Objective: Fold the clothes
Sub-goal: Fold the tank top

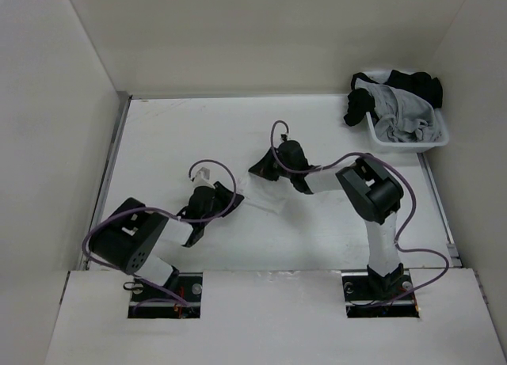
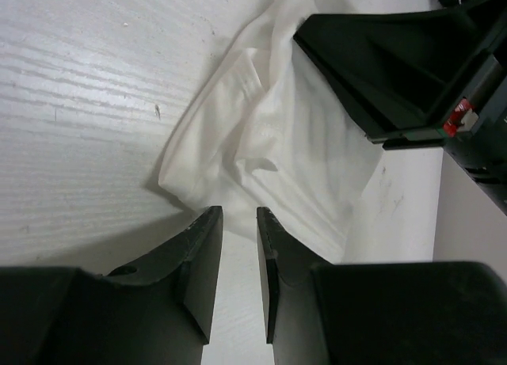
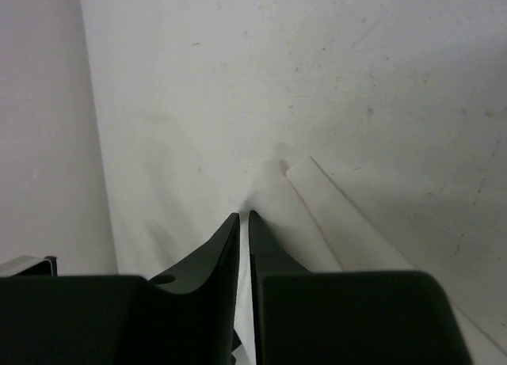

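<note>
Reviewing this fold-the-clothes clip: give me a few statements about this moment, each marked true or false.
1. The white top lies on the table between the left gripper and the right gripper. True.
2. The basket holds a grey garment and black garments. True.
3. The basket stands at the table's far left corner. False: it stands at the far right corner.
4. The white top is folded into a neat flat rectangle. False: it is rumpled, with loose creases.
5. The right gripper hangs over the basket. False: it is down at the white top, mid-table.
</note>
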Robot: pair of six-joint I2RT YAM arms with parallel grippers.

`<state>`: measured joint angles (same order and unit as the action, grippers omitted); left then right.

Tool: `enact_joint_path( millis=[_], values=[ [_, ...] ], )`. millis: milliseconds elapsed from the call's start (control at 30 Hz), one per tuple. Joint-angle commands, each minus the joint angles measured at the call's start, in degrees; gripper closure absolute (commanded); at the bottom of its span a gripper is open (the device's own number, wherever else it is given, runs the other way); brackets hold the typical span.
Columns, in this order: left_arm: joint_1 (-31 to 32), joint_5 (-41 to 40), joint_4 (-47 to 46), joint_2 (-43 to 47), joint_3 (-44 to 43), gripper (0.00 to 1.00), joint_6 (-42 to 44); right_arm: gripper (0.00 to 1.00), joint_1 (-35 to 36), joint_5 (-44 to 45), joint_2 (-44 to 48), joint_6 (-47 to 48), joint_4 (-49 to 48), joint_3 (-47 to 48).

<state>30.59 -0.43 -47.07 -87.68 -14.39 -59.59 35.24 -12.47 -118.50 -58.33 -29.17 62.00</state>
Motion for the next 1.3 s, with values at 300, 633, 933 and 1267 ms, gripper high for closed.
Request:
enact_joint_path(
  millis=[300, 633, 933, 1267],
  values=[
    [0.7, -7.6, 25.4, 32.6, -2.7, 0.73, 7.5, 0.77, -2.5, 3.8, 18.8, 5.3, 0.9, -0.7],
    [-3.4, -13.1, 40.0, 37.8, -7.4, 0.56, 15.3, 0.98, -6.2, 24.0, 45.4, 21.3, 21.7, -16.1],
    [-1.5, -11.6, 41.1, 36.9, -9.0, 0.54, 15.3, 1.00, -7.4, 26.4, 55.0, 21.5, 14.7, -27.4],
    [6.3, -19.6, 41.1, 27.4, -14.0, 0.55, 16.2, 0.83, -7.8, 27.7, 49.9, 20.6, 13.7, -28.9]
  ],
)
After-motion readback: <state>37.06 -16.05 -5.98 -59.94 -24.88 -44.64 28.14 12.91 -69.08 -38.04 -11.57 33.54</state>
